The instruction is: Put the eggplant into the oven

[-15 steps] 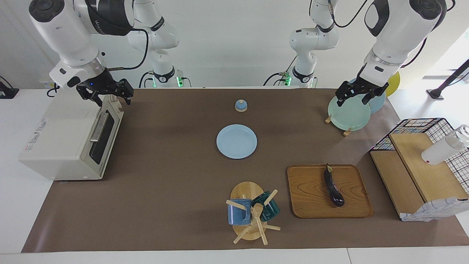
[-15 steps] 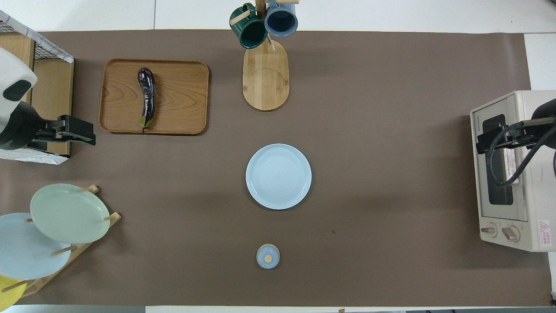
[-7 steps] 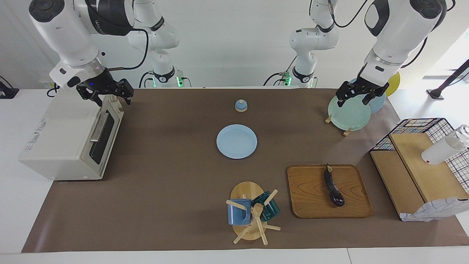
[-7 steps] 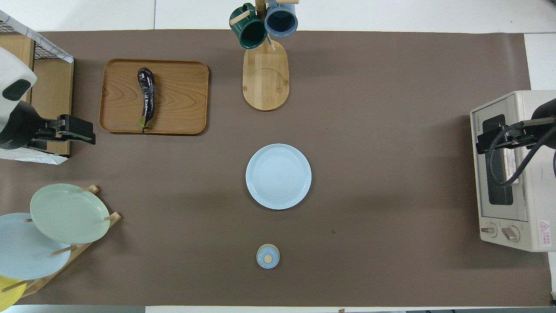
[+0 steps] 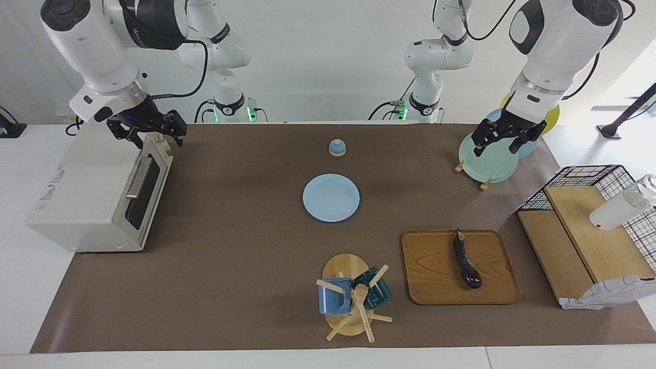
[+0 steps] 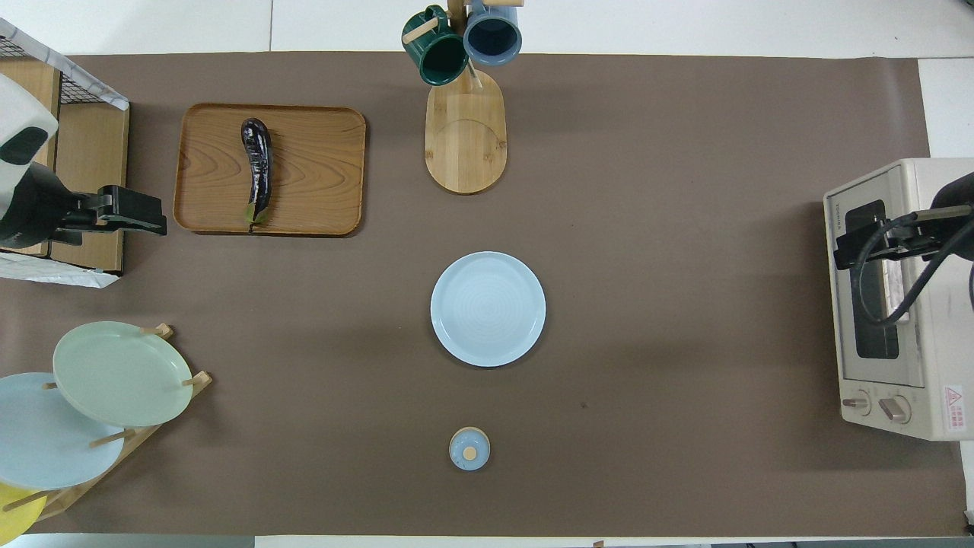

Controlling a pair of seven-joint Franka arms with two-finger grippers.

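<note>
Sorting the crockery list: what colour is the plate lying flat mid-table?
Pale blue plate; the overhead view shows it best.

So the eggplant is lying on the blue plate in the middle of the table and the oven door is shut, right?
Not quite. In the overhead view the eggplant lies on the wooden tray, not the blue plate. The oven door is shut, as you said.

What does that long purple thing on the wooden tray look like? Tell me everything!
The eggplant is slim, long and slightly curved, with shiny dark purple-black skin and a small pale green stem tip. It lies flat on the wooden tray, toward the left arm's end of the table, stem end pointing toward the robots and rounded end away. Only the tray touches it; neither tool is near it.
</note>
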